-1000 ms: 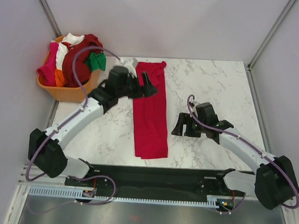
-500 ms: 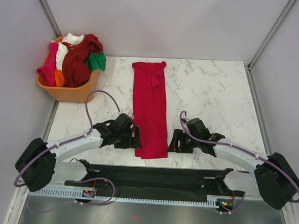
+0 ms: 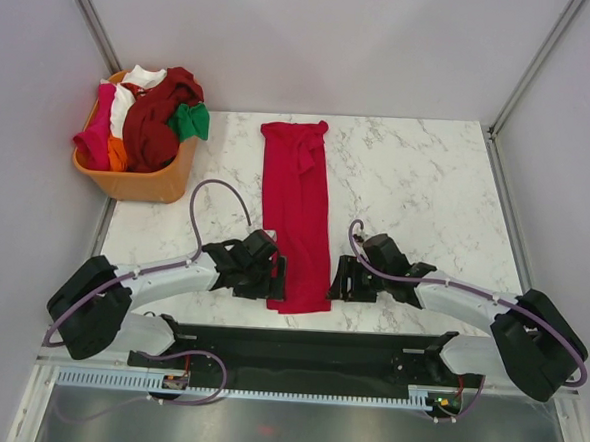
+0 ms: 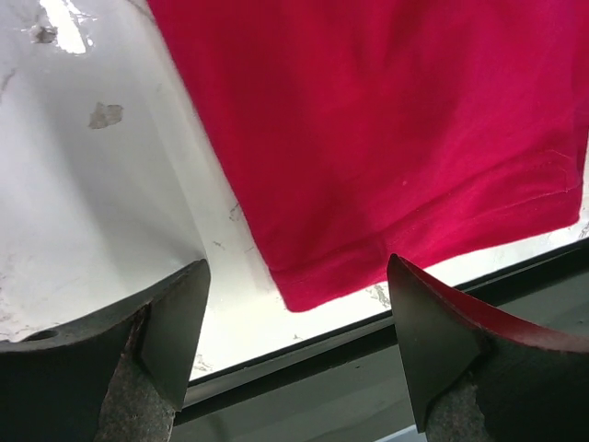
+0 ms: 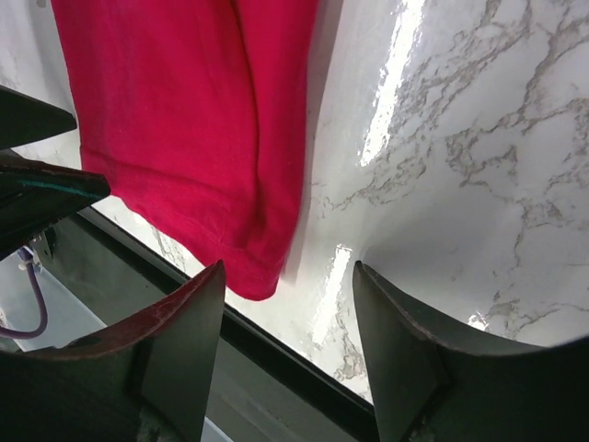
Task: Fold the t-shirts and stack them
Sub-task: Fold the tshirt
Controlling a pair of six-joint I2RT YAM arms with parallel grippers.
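Left gripper [image 3: 274, 278] and right gripper [image 3: 337, 282]: both spread apart, empty, set low at the near hem corners of the crimson t-shirt [image 3: 297, 216], one on either side. Seemingly at the start of the end-over-end fold. Next: close on each corner, lift together, carry toward the far end. Lying flat mid-worktop [image 3: 428, 179] as a narrow strip, long axis near-to-far, hem toward the arms. Other t-shirts [image 3: 151, 117] heaped in the orange basket [image 3: 137, 183], far left.

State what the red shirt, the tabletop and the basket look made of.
Red shirt: soft matte knit cloth, likely cotton; stitched hem, limp folds. Tabletop: glossy white marble-look surface, grey veins, glare; possibly laminate. Basket: smooth orange plastic, apparently.
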